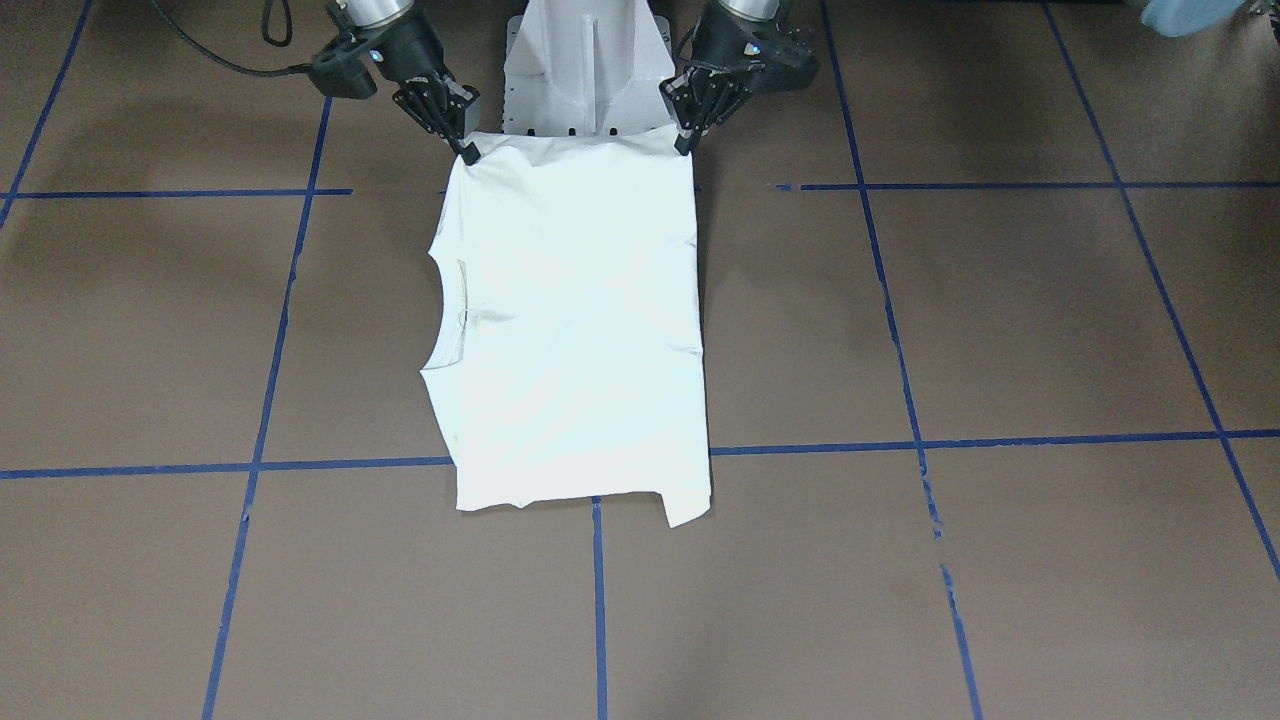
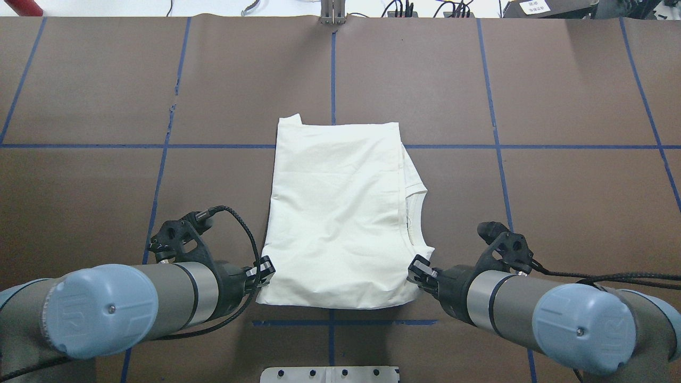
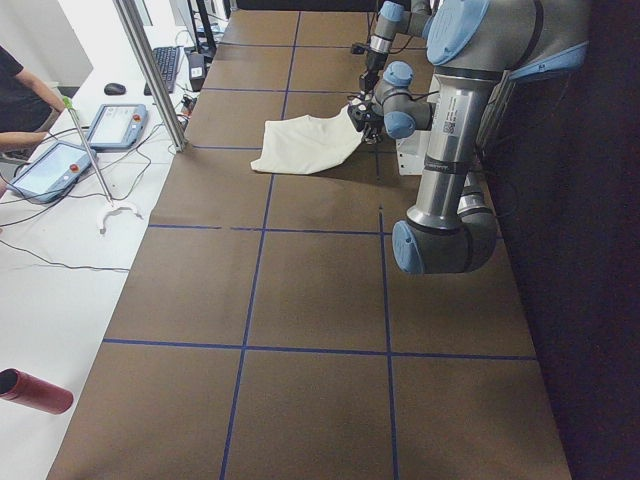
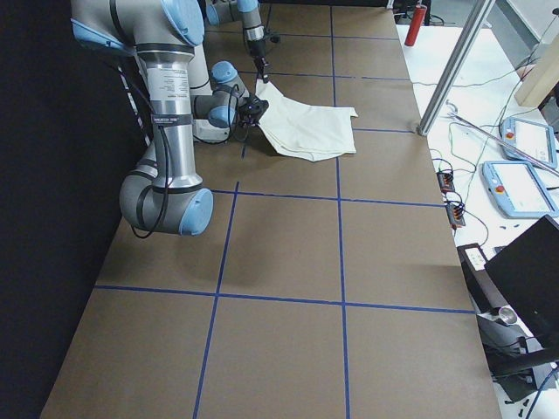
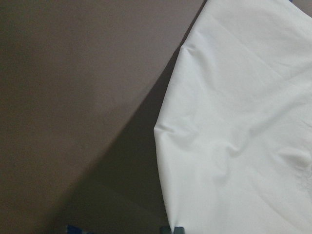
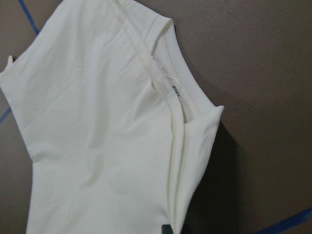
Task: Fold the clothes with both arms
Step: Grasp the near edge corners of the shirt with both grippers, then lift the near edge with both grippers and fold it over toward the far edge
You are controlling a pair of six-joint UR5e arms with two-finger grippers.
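The cream-white T-shirt [image 2: 335, 213] lies folded into a tall rectangle at the table's middle, plain side up; no print shows. Its neckline [image 2: 412, 213] faces my right side. My left gripper [image 2: 264, 274] is shut on the shirt's near left corner. My right gripper [image 2: 420, 271] is shut on its near right corner. In the front view the left gripper [image 1: 685, 145] and the right gripper [image 1: 465, 150] hold the shirt's [image 1: 575, 330] near edge a little raised toward the base. The wrist views show cloth [image 5: 243, 122] [image 6: 97, 136] running to the fingertips.
The white pedestal base [image 1: 580, 70] stands just behind the held edge. Blue tape lines [image 2: 495, 146] cross the brown table. A red cylinder [image 3: 35, 390] lies off the table's far side. A metal post [image 3: 150, 70] and operators' tablets [image 3: 55, 170] stand beyond that edge.
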